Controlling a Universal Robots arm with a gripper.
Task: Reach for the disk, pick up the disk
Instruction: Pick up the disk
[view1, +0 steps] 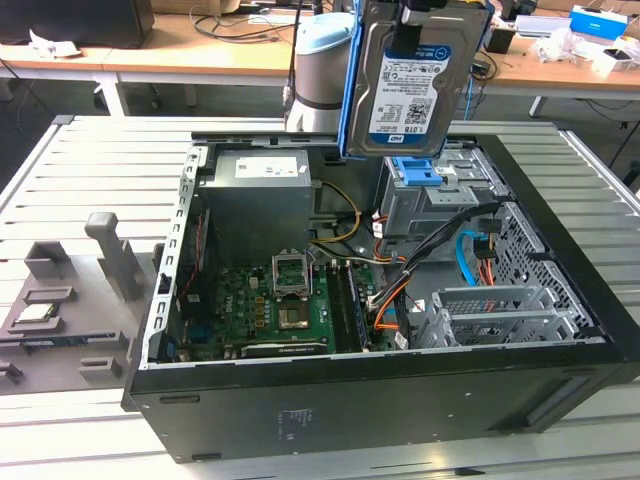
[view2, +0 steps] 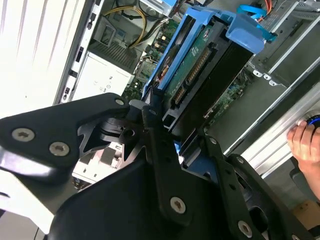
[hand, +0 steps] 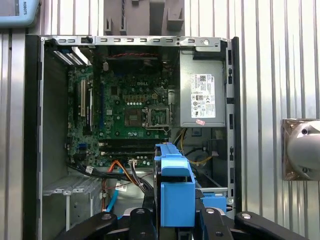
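**Exterior view: disk held upright above the open case**

Exterior view, from its left to its right:
- A grey slotted stand (view1: 118, 255) sits on the slatted table (view1: 80, 160).
- The open black computer case (view1: 380, 405) holds a green motherboard (view1: 265, 305) and a grey power supply (view1: 255, 200).
- The disk (view1: 410, 85) hangs upright, clear of the case and above the drive cage (view1: 425, 205), with its label side to the camera.
- The label is white and blue with barcodes; its print is not recorded here.
- A blue carrier rail frames both long edges of the disk.
- The gripper (view1: 428, 8) is at the disk's upper end.

Second wrist view: the black fingers (view2: 160, 165) are clamped on the end of the disk (view2: 200, 65), whose circuit-board side shows. A person's hand (view2: 305, 142) is just outside the case.

First wrist view: the disk (hand: 175, 192) stands edge-on between the jaws, over the case interior.
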